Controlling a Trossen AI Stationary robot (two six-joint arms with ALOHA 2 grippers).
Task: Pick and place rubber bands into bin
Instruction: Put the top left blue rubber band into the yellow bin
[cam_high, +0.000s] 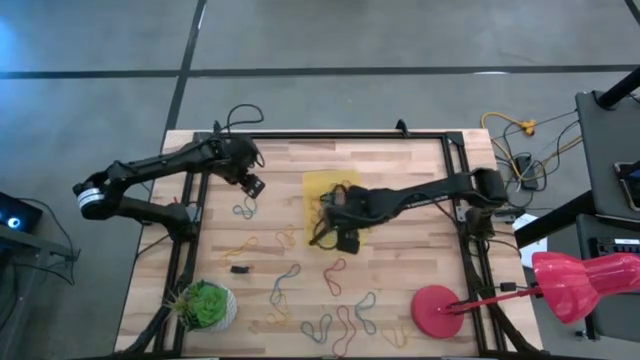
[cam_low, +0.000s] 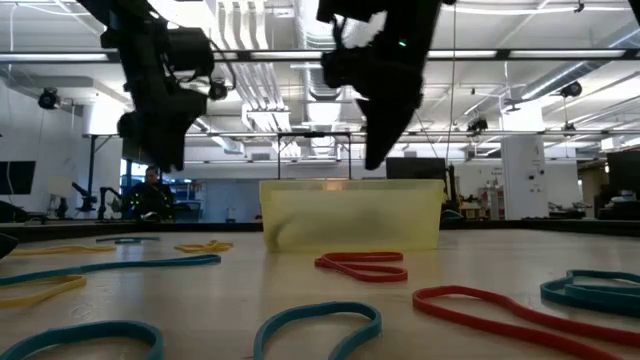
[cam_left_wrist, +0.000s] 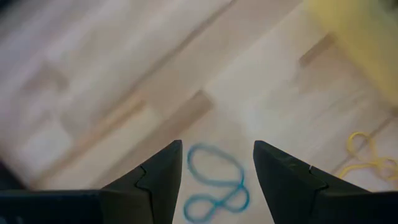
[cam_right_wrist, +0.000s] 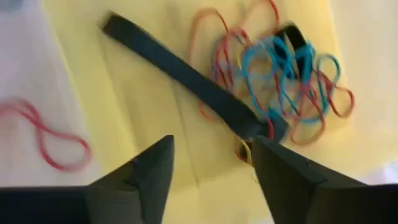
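Both jaws apart, empty

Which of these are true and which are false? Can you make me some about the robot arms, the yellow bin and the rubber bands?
1. The bin already has rubber bands in it. True.
2. The left gripper is open above a blue band. True.
3. The right gripper is over the red disc. False: it is over the bin.
4. No bands remain on the table. False: many still lie there.
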